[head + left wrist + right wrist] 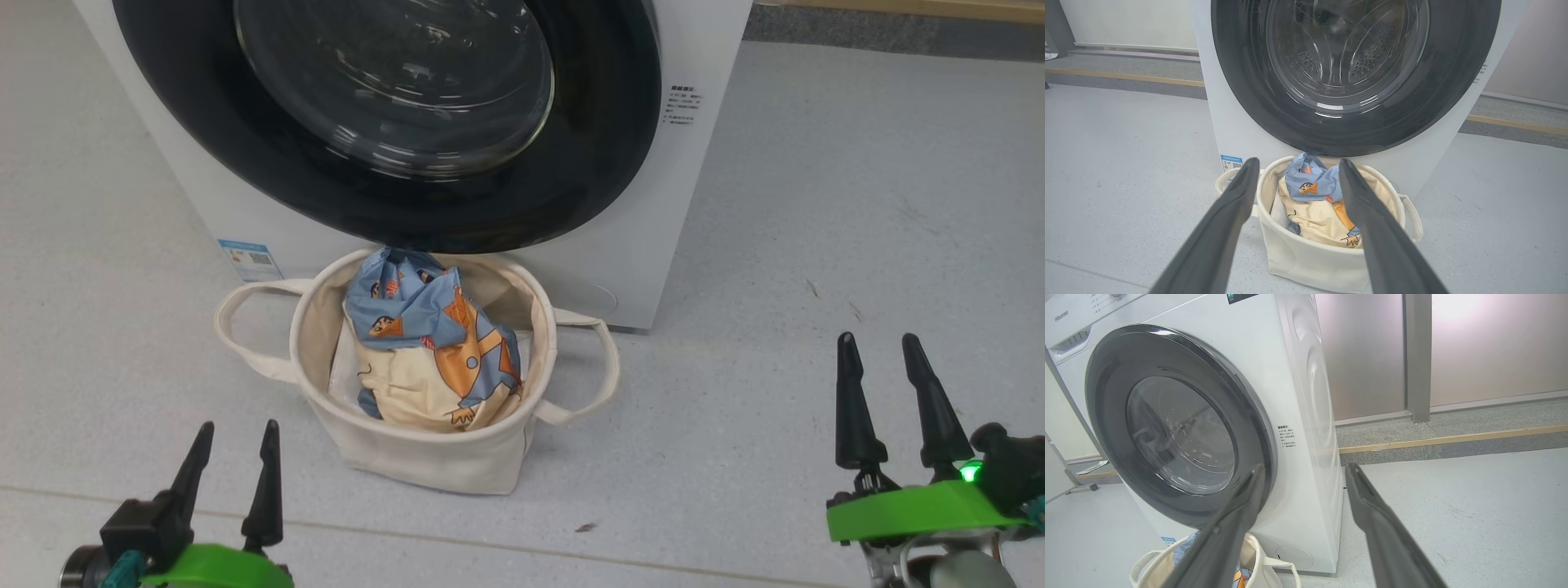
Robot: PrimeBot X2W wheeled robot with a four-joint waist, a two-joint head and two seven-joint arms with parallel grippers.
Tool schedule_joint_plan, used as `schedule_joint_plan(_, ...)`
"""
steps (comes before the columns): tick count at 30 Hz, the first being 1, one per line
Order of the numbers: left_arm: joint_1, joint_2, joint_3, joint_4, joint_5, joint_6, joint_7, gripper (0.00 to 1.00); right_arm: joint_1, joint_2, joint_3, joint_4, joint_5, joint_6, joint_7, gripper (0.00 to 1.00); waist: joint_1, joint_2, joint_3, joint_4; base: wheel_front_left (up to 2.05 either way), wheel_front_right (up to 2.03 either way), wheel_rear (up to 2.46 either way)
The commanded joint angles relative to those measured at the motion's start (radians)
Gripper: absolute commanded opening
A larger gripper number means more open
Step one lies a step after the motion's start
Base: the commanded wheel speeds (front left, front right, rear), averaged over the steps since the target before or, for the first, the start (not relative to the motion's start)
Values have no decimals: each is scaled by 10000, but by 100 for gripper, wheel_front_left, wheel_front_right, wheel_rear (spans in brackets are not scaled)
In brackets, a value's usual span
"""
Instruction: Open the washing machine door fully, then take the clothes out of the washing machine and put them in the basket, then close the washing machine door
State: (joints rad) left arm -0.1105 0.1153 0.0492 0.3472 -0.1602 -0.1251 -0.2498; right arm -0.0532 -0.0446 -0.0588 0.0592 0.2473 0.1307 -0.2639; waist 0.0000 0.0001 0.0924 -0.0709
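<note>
Left gripper point(237, 425): low at the left of the head view, its two dark fingers spread apart and holding nothing, hanging over the grey floor point(816, 245) short of the basket.
Blue label point(249, 257): on the machine's lower front, just behind the basket's left handle.
Basket point(424, 461): upright on the floor, right in front of the machine and below the door; both loop handles stick out sideways.
Clothes point(433, 343): bundled inside the basket, blue printed fabric on top and a cream panel toward the front, rising a little above the rim.
Washing machine door point(392, 204): shut flat against the machine's front, the glass centre sunk inward.
Washing machine point(620, 269): white, standing on the floor, with small printed text point(682, 104) right of the door.
Right gripper point(878, 336): low at the right, fingers parted and empty, well apart from the basket.
</note>
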Motion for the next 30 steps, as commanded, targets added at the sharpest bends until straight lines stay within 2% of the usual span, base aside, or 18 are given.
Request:
schedule_joint_plan(1,-199,90,286,-233,-5,-55,-120,100,-30,-56,230,-278,-58,0,21,100,0,-1,-28,0,0,0,0)
schedule_joint_plan(30,-189,138,234,-63,-98,-55,-120,100,3,-56,302,-192,-13,0,21,100,0,-1,-177,72,0,0,0)
